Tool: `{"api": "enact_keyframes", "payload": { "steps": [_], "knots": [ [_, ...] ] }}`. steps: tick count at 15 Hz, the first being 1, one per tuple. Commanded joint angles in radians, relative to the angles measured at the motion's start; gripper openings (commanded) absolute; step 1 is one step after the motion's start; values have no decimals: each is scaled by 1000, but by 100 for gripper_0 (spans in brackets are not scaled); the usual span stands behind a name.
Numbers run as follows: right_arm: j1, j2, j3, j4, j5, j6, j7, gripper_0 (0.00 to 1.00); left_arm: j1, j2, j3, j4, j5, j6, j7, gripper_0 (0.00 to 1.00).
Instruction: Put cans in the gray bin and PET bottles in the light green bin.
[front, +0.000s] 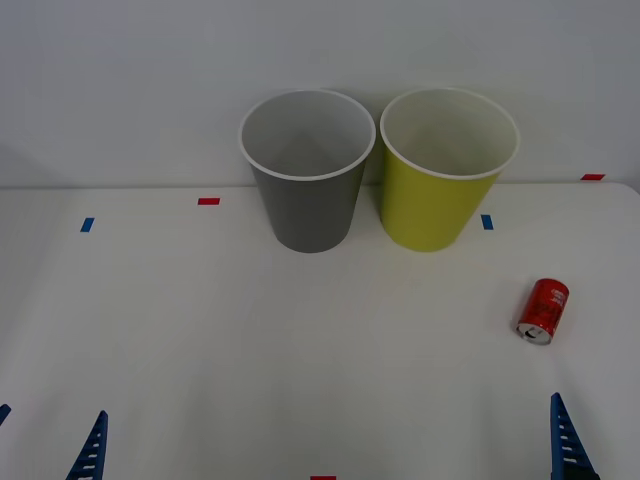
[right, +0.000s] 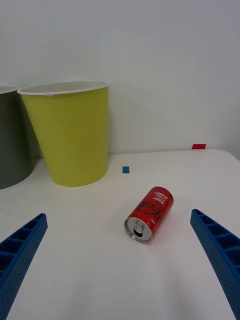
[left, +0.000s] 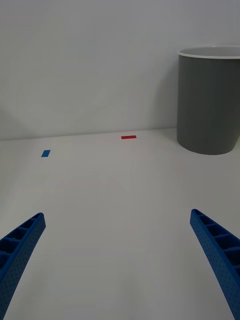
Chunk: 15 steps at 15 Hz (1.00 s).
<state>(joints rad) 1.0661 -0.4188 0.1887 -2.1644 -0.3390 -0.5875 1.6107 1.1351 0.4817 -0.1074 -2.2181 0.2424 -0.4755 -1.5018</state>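
Note:
A small red can (front: 543, 309) lies on its side on the white table, its silver top facing me, to the right of and nearer than the light green bin (front: 435, 210). The gray bin (front: 308, 215) stands upright just left of the green one; both insides look white and bare. My right gripper (right: 120, 265) is open, high over the table a short way before the can (right: 150, 214), which lies ahead between the lines of the fingers. My left gripper (left: 120, 265) is open over bare table at the front left, the gray bin (left: 210, 105) far ahead. PET bottles are out of view.
Small red tape marks (front: 208, 201) and blue tape marks (front: 87, 225) dot the table. A white wall rises right behind the bins. The table's right edge runs close to the can, near a red mark (front: 592, 177).

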Motion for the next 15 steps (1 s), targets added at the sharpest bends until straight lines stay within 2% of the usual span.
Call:
{"api": "enact_keyframes", "payload": {
  "steps": [1,15],
  "knots": [
    [0,0,0,0,0,0,0,100,0,0,0,0,0,0,0,100],
    [0,0,0,0,0,0,0,100,0,0,0,0,0,0,0,100]
  ]
}}
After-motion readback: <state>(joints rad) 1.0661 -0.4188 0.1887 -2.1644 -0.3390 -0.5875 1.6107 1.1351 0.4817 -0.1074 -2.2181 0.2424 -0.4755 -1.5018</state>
